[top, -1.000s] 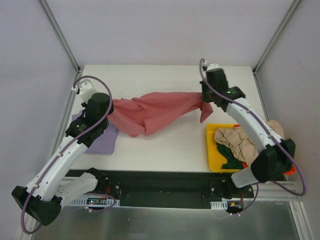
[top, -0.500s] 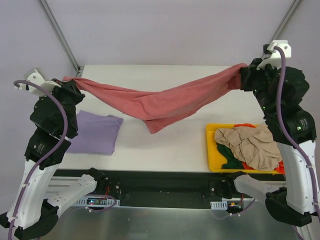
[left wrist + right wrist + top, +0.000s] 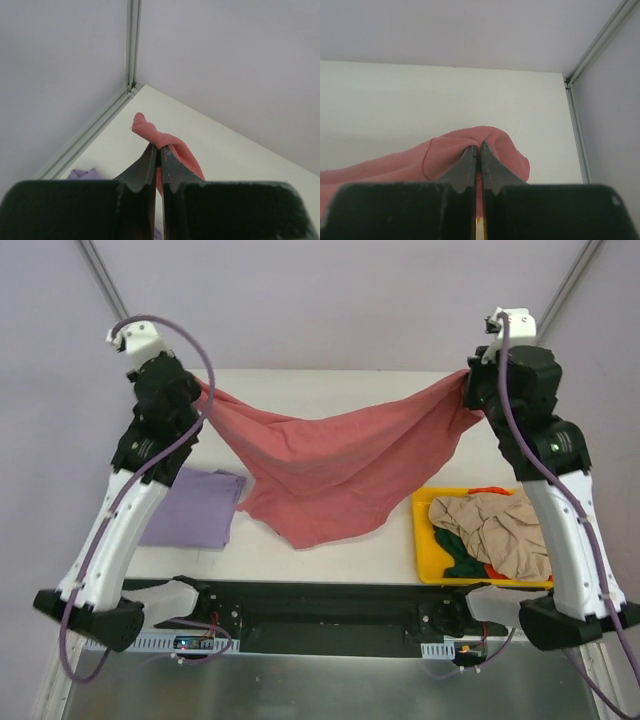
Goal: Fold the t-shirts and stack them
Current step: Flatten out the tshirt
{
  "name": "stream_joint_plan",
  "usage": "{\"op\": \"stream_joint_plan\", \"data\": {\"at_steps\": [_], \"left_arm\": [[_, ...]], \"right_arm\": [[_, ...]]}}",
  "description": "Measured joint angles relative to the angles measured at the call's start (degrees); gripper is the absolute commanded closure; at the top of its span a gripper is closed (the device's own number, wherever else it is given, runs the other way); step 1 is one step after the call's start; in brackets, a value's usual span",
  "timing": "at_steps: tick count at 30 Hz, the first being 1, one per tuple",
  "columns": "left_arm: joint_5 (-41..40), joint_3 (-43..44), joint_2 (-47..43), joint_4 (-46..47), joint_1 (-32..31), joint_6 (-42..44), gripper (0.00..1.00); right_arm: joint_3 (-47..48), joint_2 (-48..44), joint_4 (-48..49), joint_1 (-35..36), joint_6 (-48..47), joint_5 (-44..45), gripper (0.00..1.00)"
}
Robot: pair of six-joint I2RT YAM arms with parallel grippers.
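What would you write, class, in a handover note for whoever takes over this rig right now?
Left hand: shut on one end of the pink-red t-shirt.
Right hand: shut on its other end.
The shirt hangs spread between them above the table.
Done: lavender t-shirt lies folded at the table's left.
Left: lay down, fold and stack the pink-red one, then the crumpled tees in the yellow bin.
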Motion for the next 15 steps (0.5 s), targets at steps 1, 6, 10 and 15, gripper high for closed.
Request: {"op": "stream_joint_plan", "data": {"at_steps": [1, 6, 10, 15], "left_arm": [[1.03, 0.17, 2.73, 0.17, 1.75, -0.13, 1.0], [7.56, 3.3, 19.61, 0.57, 9.09, -1.38, 1.0], [14.36, 9.25, 35.98, -0.2, 12.55, -3.61, 0.82], [19.08, 28.2, 58.62, -7.58, 13.81, -4.22, 0.01]], "right_arm": [[-0.02, 1.95, 0.15, -0.72, 0.02, 0.31, 0.99], [-0.11, 14.78, 2.97, -5.81, 0.59, -0.09, 0.99], [1.42, 30.08, 5.77, -9.55, 2.01, -2.14, 0.91], [12.52, 50.56, 6.23, -10.84, 3.02, -0.85, 0.17]]}}
